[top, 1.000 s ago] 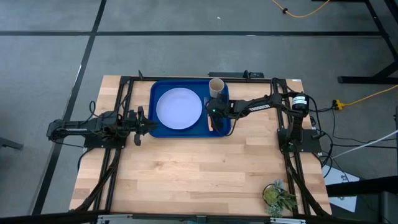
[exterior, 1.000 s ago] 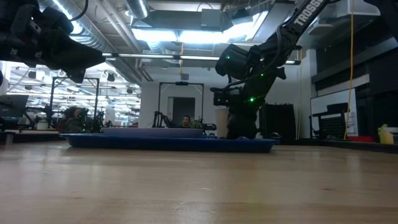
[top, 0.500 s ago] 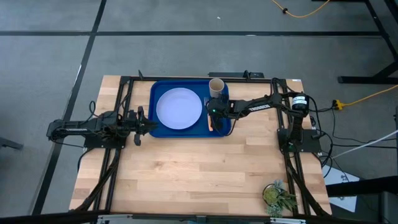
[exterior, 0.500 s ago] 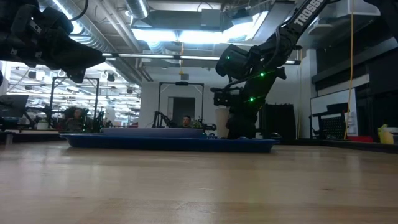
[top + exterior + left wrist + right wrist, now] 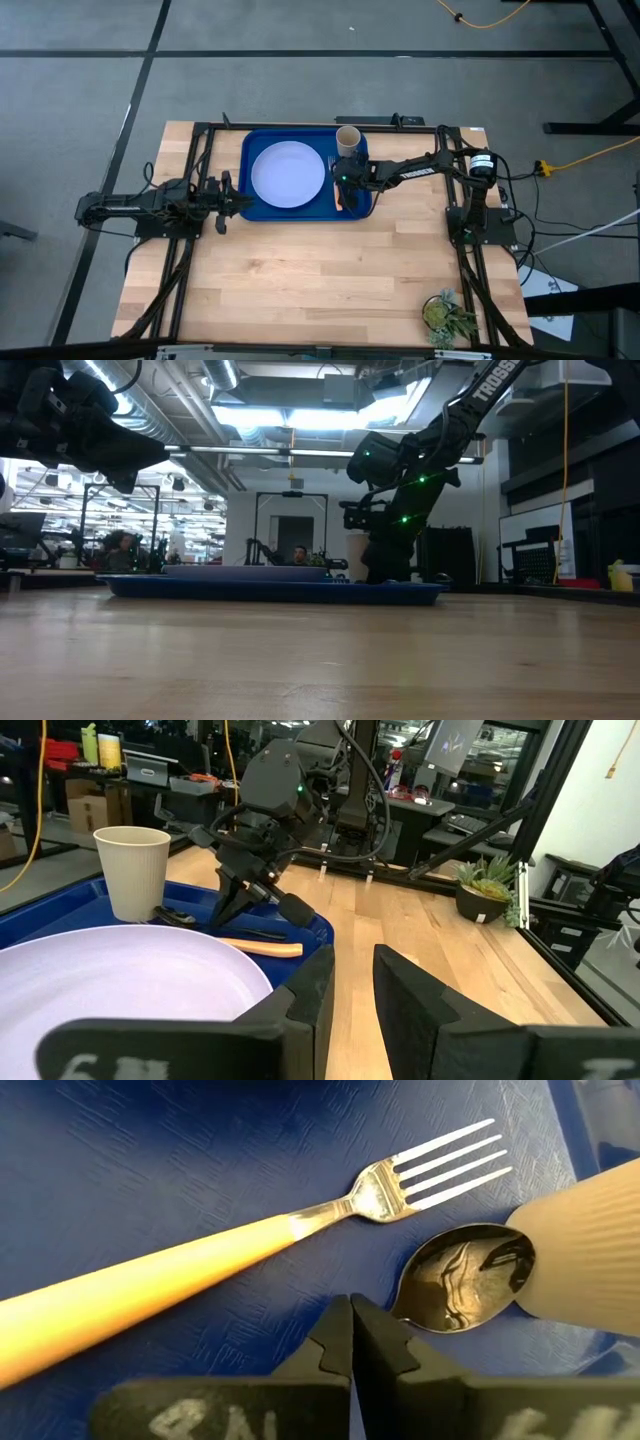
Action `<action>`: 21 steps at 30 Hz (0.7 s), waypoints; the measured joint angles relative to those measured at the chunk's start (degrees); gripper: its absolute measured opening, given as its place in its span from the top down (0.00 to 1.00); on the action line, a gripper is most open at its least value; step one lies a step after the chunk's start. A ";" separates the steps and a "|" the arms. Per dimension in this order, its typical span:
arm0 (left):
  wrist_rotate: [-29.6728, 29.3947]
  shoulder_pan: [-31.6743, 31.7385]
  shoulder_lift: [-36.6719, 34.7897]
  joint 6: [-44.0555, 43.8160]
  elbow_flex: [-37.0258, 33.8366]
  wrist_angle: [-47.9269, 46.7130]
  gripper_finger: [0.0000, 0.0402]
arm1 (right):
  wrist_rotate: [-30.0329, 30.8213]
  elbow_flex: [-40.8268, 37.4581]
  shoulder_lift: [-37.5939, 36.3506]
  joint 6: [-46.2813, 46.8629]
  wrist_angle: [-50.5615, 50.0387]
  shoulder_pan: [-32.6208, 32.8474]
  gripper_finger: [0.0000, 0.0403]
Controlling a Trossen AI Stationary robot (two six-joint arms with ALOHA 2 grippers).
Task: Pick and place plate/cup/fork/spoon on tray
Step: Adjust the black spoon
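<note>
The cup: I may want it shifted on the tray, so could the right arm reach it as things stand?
Probably yes. The right claw hangs over the tray just beside the cup, with only the spoon and fork below.

Both arms are matte black and built from slim tubular links with blocky joint housings. Black cables run along the right arm (image 5: 420, 168), which carries small green indicator lights near its wrist and white "TROSSEN" lettering on one link. Its elbow holds a white cylindrical part. The left end effector (image 5: 352, 1002) has broad, flat, dark fingers with faint pale markings.
</note>
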 joint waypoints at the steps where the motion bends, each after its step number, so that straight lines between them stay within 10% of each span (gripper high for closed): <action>1: 0.00 0.00 0.02 0.02 0.01 0.00 0.84 | 0.01 0.00 0.00 -0.01 0.04 0.00 1.00; 13: 0.00 0.00 0.01 0.01 0.01 0.00 0.84 | 6.76 0.69 -4.55 -2.99 0.61 0.27 1.00; 21: 0.00 0.01 0.02 0.02 0.01 0.00 0.84 | 1.82 0.76 -15.15 16.45 -19.67 3.37 0.96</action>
